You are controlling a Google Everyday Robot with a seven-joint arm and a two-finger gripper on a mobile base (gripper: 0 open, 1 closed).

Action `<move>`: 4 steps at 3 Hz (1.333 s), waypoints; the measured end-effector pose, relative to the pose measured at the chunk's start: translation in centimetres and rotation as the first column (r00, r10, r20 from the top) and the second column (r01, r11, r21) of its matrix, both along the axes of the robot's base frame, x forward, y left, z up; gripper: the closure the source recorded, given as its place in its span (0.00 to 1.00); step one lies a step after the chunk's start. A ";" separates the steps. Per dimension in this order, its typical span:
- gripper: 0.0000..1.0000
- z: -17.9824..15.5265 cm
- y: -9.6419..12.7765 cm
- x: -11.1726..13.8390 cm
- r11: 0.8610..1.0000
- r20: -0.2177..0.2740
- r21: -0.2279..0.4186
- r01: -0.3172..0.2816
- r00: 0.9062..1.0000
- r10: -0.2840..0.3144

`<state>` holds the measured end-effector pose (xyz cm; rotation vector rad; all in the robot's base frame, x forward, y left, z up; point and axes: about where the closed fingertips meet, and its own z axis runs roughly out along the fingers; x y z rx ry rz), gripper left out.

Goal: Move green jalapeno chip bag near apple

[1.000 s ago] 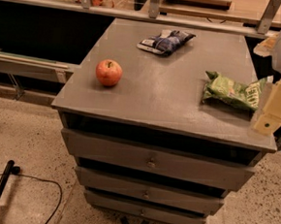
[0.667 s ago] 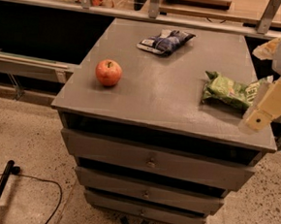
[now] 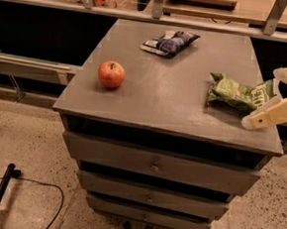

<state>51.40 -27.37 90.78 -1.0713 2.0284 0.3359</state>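
The green jalapeno chip bag [image 3: 233,92] lies crumpled on the right side of the grey cabinet top [image 3: 174,96]. The apple [image 3: 111,74], red-orange with a short stem, sits on the left side, well apart from the bag. My gripper [image 3: 263,100] comes in from the right edge at the bag's right end. Its cream fingers [image 3: 271,113] stand apart, one in front of the bag's end and one behind it. The gripper is open, and the bag rests on the top.
A dark blue-and-white snack bag [image 3: 169,42] lies at the back middle of the top. The cabinet has several drawers [image 3: 154,164] below. A rail and shelf [image 3: 156,15] run behind it. A black cable and pole [image 3: 0,194] lie on the floor at the left.
The gripper has moved down and left, and its near finger has swung from steep to nearly level beside the bag's right end. The bag and the apple have not moved.
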 end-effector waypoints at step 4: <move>0.00 -5.3 -3.4 8.4 0.994 0.049 0.057 0.089 0.995 -0.092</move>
